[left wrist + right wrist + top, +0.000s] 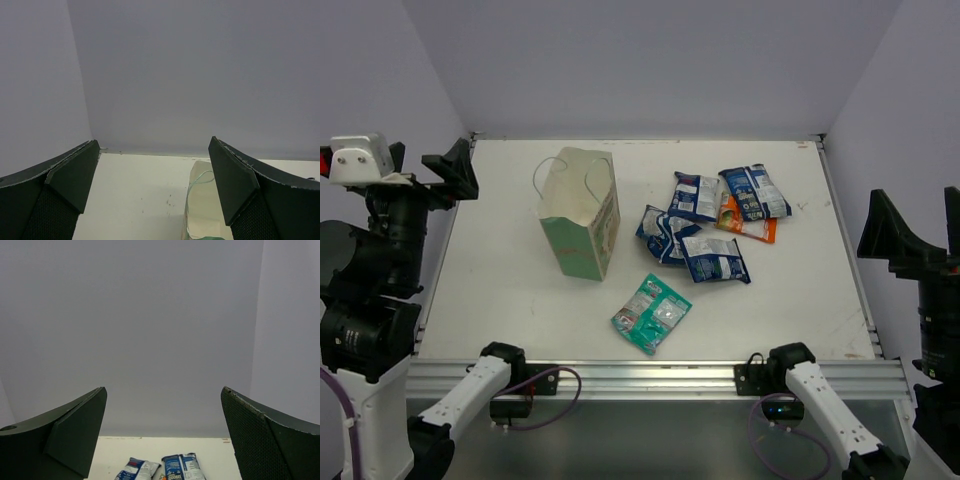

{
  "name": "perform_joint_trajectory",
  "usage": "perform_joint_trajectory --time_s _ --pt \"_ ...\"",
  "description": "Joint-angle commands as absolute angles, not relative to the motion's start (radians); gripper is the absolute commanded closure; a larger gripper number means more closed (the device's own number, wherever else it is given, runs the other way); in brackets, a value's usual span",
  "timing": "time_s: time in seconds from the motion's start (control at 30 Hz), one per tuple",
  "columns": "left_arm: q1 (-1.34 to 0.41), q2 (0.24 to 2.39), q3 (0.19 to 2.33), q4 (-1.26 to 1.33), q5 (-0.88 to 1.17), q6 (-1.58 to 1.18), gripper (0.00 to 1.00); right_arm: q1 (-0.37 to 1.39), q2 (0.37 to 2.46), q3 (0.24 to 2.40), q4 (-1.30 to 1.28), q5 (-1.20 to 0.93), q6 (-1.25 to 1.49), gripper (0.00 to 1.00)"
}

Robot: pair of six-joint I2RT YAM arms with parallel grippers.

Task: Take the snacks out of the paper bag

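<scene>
the task looks not yet started: six snacks [715, 257] lie on the counter [500, 300] at centre and right of the frame, beside the upright paper bag [580, 215] left of centre, whose open top shows nothing inside, while the left gripper [450, 170] and right gripper [905, 240] hang spread and empty at the edges.

Green paper bag [582, 225] upright, open; blue/orange snacks [715, 257] heaped flat to its right, teal pkt [651, 313] apart, nearer
</scene>
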State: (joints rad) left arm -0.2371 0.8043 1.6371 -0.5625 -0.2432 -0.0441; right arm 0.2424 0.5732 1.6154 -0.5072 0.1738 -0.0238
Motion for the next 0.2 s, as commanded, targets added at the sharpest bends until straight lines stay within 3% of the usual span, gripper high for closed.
perform_joint_trajectory --time_s 0.0,0.17 --pt "-0.244 0.801 1.611 -0.519 -0.244 -0.067 0.00 0.252 0.584 1.623 -0.479 0.186 -0.041 0.01" --pt "-0.244 0.810 1.600 -0.520 -0.227 -0.077 0.00 0.252 0.581 1.614 -0.477 0.181 -0.037 0.01"
